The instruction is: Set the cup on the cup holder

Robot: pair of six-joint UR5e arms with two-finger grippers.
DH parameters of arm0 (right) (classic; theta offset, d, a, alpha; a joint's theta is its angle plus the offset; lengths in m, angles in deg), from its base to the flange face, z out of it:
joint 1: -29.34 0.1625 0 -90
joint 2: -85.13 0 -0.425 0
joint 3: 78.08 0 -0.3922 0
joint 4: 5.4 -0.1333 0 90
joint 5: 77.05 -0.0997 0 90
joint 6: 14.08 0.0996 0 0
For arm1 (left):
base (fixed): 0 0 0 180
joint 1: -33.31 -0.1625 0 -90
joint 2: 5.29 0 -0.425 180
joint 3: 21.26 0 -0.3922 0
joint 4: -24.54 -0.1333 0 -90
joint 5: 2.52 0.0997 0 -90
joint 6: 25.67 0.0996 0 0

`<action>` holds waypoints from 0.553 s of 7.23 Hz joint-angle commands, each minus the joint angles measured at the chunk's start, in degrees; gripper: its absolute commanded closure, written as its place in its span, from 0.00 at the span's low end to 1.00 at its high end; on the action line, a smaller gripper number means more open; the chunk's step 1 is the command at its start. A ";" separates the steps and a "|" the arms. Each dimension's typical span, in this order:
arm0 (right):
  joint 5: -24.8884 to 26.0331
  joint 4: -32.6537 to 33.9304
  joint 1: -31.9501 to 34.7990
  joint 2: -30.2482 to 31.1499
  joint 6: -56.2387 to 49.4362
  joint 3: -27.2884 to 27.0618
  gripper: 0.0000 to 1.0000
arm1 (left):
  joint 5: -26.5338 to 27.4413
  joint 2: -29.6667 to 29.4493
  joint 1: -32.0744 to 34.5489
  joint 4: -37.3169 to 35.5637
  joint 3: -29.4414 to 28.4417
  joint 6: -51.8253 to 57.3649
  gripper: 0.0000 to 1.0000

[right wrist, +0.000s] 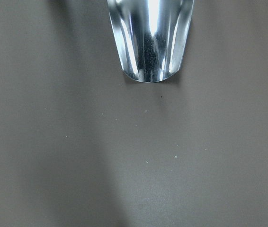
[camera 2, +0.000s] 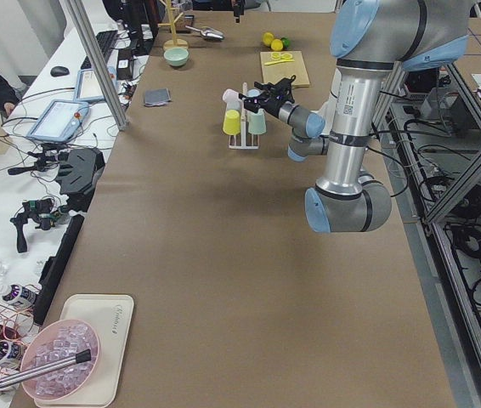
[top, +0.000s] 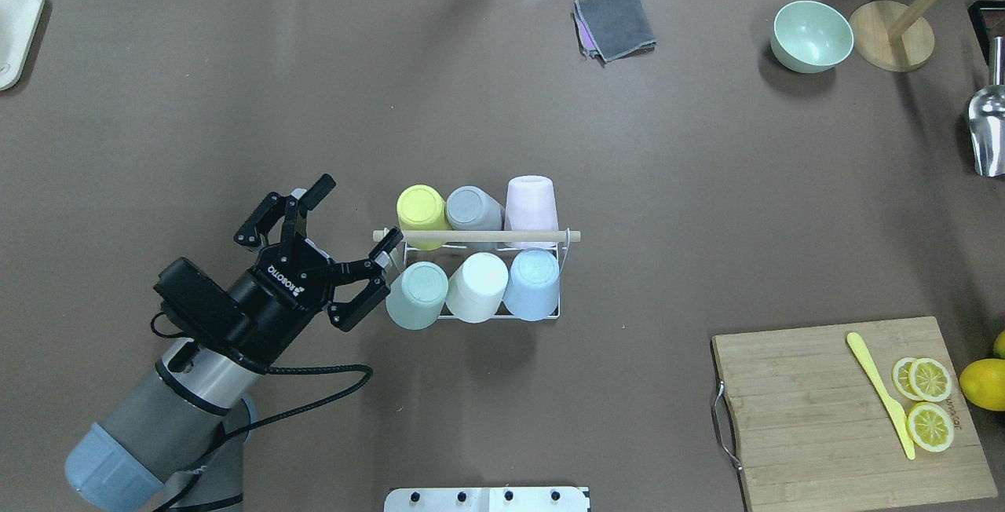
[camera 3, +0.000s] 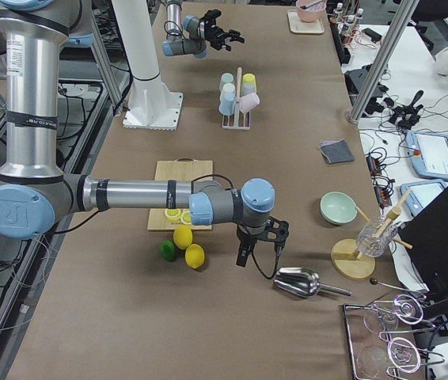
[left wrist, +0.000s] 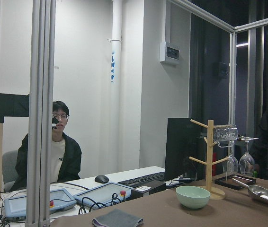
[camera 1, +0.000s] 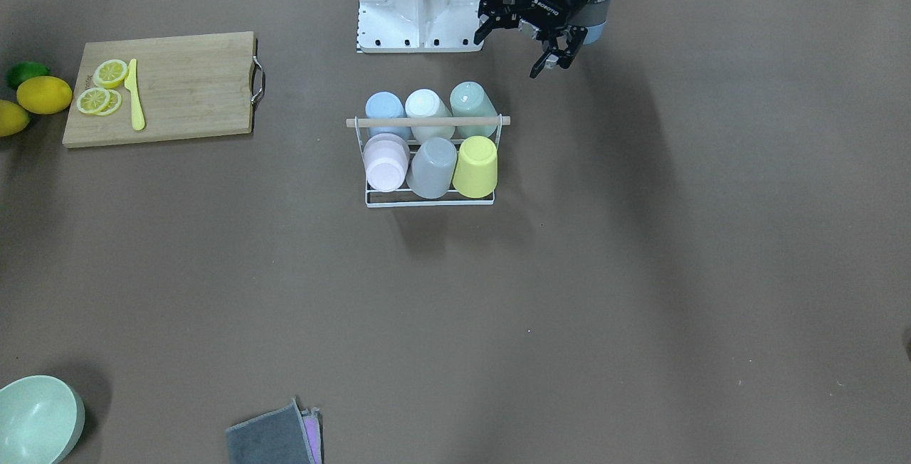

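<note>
The cup holder [top: 479,236], a white wire rack with a wooden rod on top, stands mid-table and also shows in the front-facing view [camera 1: 427,122]. Several upside-down cups sit on its prongs: yellow [top: 422,208], grey [top: 471,208], pink [top: 531,202], green [top: 416,296], white [top: 479,287], blue [top: 534,284]. My left gripper [top: 357,213] is open and empty, just left of the rack beside the green cup, and also shows in the front-facing view [camera 1: 507,55]. My right gripper [camera 3: 257,244] shows in the right and left side views, beside a metal scoop [camera 3: 299,281]. This gripper is open.
A cutting board [top: 816,418] with lemon slices [top: 929,402] and a yellow knife [top: 883,393] lies at the near right. Whole lemons [top: 981,384] lie beside it. A green bowl [top: 811,35], a wooden stand [top: 895,45], a grey cloth [top: 616,23] and a tray [top: 16,33] are at the far edge.
</note>
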 commanded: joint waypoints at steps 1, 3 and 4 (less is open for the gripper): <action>0.20 -4.98 0.08 0.00 0.00 2.97 0.01 | -1.63 3.39 5.62 -8.17 3.34 -0.33 0.02; 0.38 -6.59 0.00 -0.26 0.43 3.78 0.01 | -6.78 3.49 13.53 -21.94 3.61 -0.68 0.02; 0.29 -6.67 0.00 -0.35 3.14 3.43 0.01 | -8.48 4.80 15.48 -27.77 3.61 -0.77 0.02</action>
